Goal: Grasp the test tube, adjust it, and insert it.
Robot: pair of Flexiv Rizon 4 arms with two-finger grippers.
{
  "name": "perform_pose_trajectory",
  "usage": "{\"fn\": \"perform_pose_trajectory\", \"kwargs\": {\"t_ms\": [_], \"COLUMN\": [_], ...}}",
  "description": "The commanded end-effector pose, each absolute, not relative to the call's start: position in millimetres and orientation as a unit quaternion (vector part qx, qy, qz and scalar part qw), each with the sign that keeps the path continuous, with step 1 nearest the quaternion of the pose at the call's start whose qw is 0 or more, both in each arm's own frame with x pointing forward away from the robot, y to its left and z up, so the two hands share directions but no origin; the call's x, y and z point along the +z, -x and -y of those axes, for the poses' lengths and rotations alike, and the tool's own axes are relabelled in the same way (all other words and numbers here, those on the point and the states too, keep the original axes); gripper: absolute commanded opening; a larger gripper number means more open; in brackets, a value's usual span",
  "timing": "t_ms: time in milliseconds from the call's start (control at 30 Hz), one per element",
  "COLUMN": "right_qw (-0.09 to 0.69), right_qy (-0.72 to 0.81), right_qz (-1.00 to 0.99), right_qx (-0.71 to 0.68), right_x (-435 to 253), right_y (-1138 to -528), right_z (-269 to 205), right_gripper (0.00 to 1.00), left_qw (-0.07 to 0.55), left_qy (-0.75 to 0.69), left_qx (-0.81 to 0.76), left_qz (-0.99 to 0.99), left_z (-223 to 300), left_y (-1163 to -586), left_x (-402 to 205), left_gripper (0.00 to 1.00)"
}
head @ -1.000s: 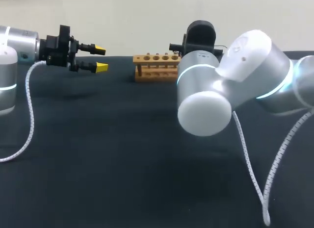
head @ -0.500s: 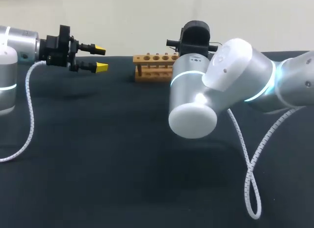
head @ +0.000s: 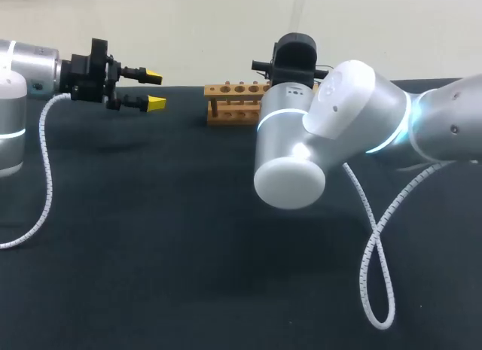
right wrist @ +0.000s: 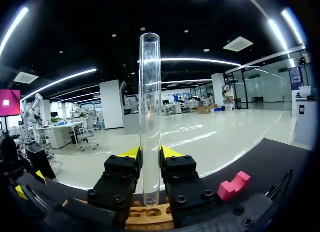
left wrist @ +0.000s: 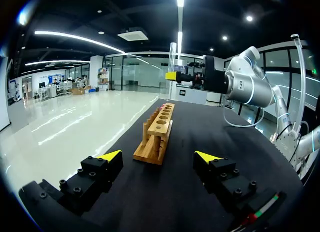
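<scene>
Over the rack (left wrist: 157, 141) on the table (head: 151, 252), right end effector (right wrist: 150, 153) clamps the upright test tube (right wrist: 149, 92); left end effector (left wrist: 157, 155) gapes wide.

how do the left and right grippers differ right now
The left gripper is open and empty; the right gripper is shut on the test tube, held upright. The left gripper hangs to one side of the wooden rack; the right gripper is above it. Both have yellow-tipped fingers.

Bright and even from overhead. Faint soft shadow on the table (head: 151, 245) toward ten o'clock; glare spot on the right arm (head: 354, 117); glints along the test tube (right wrist: 149, 117).
</scene>
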State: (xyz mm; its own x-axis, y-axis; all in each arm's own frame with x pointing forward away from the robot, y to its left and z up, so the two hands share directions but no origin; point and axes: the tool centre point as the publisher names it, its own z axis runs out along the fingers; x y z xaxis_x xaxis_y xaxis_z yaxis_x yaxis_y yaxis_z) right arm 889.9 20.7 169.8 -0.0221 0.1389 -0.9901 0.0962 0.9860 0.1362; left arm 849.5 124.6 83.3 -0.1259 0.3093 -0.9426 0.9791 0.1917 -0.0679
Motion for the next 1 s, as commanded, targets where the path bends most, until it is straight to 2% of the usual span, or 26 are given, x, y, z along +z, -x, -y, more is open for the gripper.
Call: {"fn": "perform_pose_trajectory", "kwargs": {"t_ms": [33,1000], "right_qw": [0.695,0.677], "right_qy": [-0.082,-0.088], "right_qz": [-0.714,-0.73], "right_qx": [0.017,0.016], "right_x": [167.3,148.3], "right_y": [-894.8,-895.5], "right_z": [-19.5,-13.7], "right_gripper": [0.0,0.0], "left_qw": [0.43,0.43], "left_qy": [-0.504,-0.504], "left_qx": [-0.391,-0.391], "left_qz": [-0.639,-0.639], "left_z": [-125.2,-125.2], "left_y": [-851.7,-851.7], "left_x": [82.0,82.0], "left_gripper": [1.0,1.0]}}
